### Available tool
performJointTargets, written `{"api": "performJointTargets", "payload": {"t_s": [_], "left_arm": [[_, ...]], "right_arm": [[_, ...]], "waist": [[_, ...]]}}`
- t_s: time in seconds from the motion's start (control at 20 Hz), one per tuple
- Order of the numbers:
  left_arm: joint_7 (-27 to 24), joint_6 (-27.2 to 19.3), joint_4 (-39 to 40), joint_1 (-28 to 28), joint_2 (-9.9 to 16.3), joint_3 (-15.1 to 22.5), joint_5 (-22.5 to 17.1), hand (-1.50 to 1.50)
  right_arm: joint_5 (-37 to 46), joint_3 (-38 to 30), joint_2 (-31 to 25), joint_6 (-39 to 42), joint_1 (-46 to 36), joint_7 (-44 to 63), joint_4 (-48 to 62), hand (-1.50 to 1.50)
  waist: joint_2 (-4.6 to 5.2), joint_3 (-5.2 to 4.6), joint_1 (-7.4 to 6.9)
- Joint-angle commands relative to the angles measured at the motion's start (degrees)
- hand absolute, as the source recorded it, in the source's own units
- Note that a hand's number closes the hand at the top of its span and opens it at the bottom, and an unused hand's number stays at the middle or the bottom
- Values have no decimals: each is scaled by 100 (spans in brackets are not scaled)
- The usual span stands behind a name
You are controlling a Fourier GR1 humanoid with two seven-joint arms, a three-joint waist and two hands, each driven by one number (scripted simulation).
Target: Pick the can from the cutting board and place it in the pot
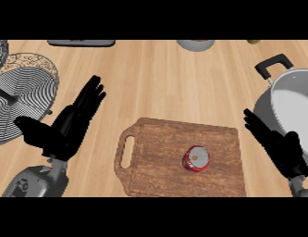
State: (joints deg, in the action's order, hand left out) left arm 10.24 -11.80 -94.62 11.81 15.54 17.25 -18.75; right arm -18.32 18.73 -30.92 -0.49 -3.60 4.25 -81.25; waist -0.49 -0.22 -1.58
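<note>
A small red can [196, 158] with a silver top stands on the brown wooden cutting board [156, 139] at the lower middle of the head view. A large silver pot [282, 99] with a black handle sits at the right edge. My right hand [279, 147] is open, fingers straight, between the board's right edge and the pot, apart from the can. Open as well, my left hand [67, 122] rests left of the board with its fingers pointing up.
Wire dish racks [13, 97] fill the left side of the counter. A dark flat object [81, 42], a grey bowl [196, 44] and a small item [253, 41] lie along the far edge.
</note>
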Motion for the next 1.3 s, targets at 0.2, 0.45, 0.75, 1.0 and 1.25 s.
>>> {"api": "performJointTargets", "payload": {"t_s": [0.2, 0.45, 0.75, 1.0, 1.25], "left_arm": [[138, 468, 581, -674, 545, 110, 324, 0], [99, 508, 954, -830, 602, 95, 328, 0], [-304, 763, 1021, -1008, 577, 68, 352, 0], [-367, 905, 1398, -754, 403, -34, 335, 0], [-458, 1154, 1810, -474, 550, -240, 331, 0]], "right_arm": [[1003, 1057, 671, -508, -317, 560, -1458, 150], [2736, 406, 810, -2727, -513, -642, -1721, -150], [3374, 1186, 1526, -3560, 476, -1303, -3098, -150], [4275, 1618, 623, -2717, 899, 1068, -4186, -150], [4195, 1465, 861, -1869, 105, 3368, -4649, -150]], "waist": [[18, 10, 125], [-87, 16, 450], [5, 17, 259], [16, 4, 276], [47, 1, 188]]}}
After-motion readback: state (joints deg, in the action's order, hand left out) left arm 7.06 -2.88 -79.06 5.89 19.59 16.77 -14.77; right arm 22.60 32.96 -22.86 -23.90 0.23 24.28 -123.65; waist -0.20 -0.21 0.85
